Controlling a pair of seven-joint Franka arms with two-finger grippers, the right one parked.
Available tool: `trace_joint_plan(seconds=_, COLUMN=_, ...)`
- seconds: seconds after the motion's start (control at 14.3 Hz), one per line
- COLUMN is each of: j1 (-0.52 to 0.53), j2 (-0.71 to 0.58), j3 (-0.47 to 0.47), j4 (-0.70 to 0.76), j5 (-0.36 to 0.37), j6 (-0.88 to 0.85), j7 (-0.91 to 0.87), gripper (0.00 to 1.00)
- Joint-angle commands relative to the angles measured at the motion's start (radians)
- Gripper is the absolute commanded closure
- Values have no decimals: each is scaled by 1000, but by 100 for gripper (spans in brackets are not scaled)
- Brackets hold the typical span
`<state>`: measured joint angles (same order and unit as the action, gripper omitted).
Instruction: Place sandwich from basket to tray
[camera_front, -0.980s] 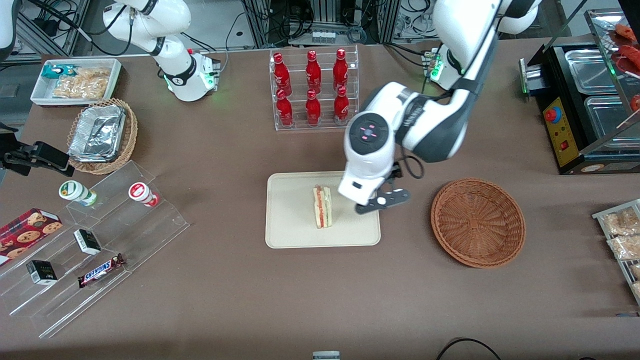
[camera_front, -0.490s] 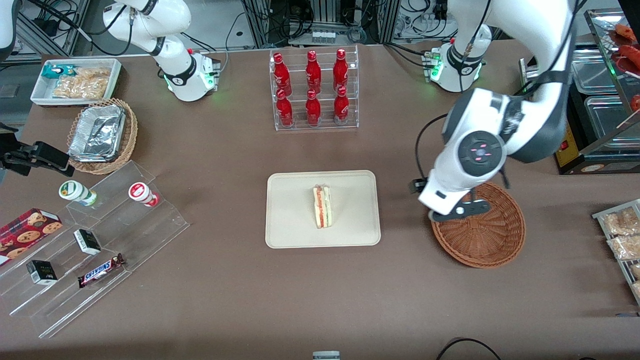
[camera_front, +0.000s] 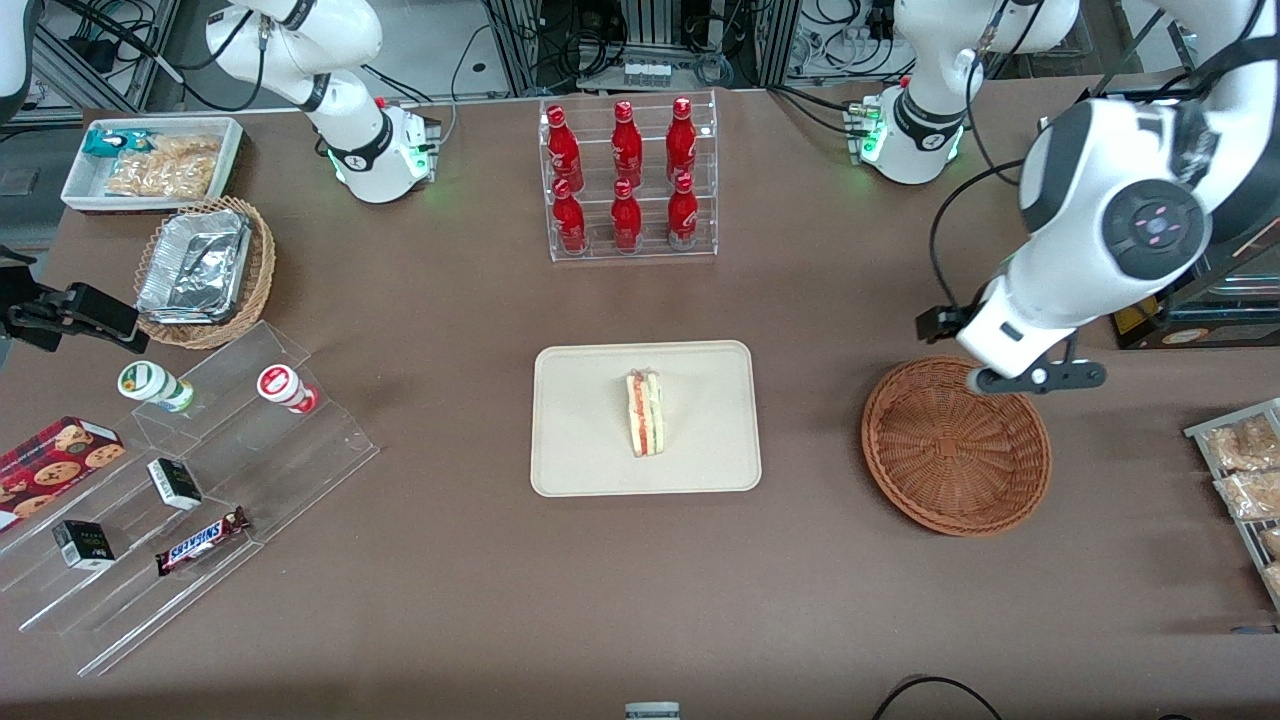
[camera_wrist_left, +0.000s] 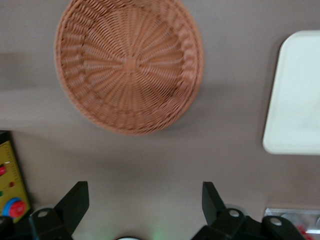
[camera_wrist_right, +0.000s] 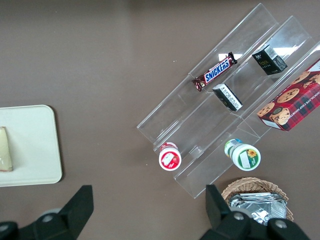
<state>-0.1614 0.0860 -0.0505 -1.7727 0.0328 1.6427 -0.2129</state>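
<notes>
The sandwich (camera_front: 645, 413), a white wedge with red and green layers, stands on edge in the middle of the cream tray (camera_front: 580, 440). The round reddish-brown basket (camera_front: 955, 445) lies beside the tray toward the working arm's end and holds nothing. The left arm's gripper (camera_front: 1038, 378) hangs open over the basket's rim farthest from the front camera, well apart from the sandwich. The left wrist view shows its black fingers (camera_wrist_left: 75, 202) spread wide over bare tablecloth, with the basket (camera_wrist_left: 129, 65) and a corner of the tray (camera_wrist_left: 295, 95) in sight.
A clear rack of red bottles (camera_front: 627, 180) stands farther from the camera than the tray. A black machine (camera_front: 1170, 200) and bagged snacks (camera_front: 1245, 470) sit at the working arm's end. Stepped acrylic shelves (camera_front: 190, 480) and a foil-tray basket (camera_front: 205, 270) lie toward the parked arm's end.
The gripper has left the tray, crossed over the basket toward the working arm's end and risen. The sandwich has stayed where it stood on the tray.
</notes>
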Motion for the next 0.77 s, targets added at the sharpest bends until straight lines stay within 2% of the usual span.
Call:
trace_joint_plan(seconds=0.0, j1=118, j2=-80, j3=-67, j4=-37, j5=-10, j6=-35, j7=149, gripper=0)
trace_joint_plan(seconds=0.28, j1=204, j2=-123, j3=-77, j4=-5, j5=-4, j6=-55, j7=280, gripper=0)
trace_joint_plan(seconds=0.49, j1=214, j2=-121, j3=-68, j4=77, j5=2, j6=-136, j7=299, gripper=0)
trace_joint_plan(seconds=0.7, j1=215, j2=-144, j3=-65, j4=82, j5=-4, j6=-142, j7=280, gripper=0)
